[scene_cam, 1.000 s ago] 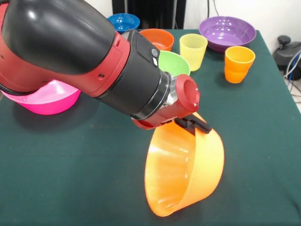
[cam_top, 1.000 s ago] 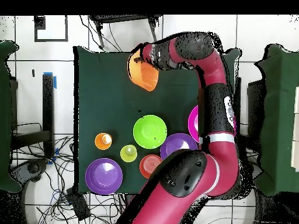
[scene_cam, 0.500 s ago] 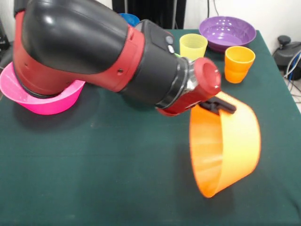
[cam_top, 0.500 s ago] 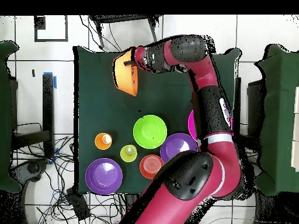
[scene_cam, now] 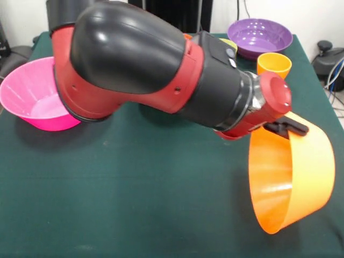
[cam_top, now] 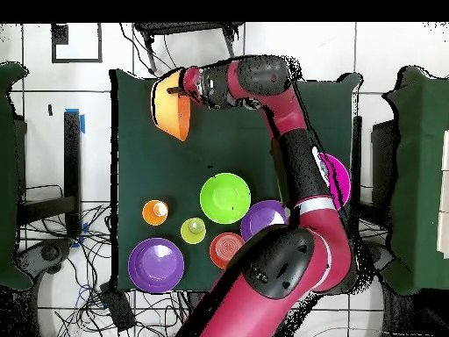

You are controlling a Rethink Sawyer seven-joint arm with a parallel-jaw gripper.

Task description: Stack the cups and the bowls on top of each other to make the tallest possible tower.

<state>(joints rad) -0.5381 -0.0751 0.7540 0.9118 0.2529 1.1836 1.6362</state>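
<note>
The gripper (scene_cam: 287, 128) has its fingers clamped on the rim of the large orange bowl (scene_cam: 290, 177), held tilted above the surface (scene_cam: 134, 188) near its edge — best turned fully mouth-down and lowered flat, well apart from the hot pink bowl (scene_cam: 32, 102).

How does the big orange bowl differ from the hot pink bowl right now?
The large orange bowl hangs tilted on its side from the gripper, clamped at its rim; the hot pink bowl sits upright on the table, untouched. Orange is by the table's edge, pink partly behind the arm. Both are large, glossy and empty.
</note>
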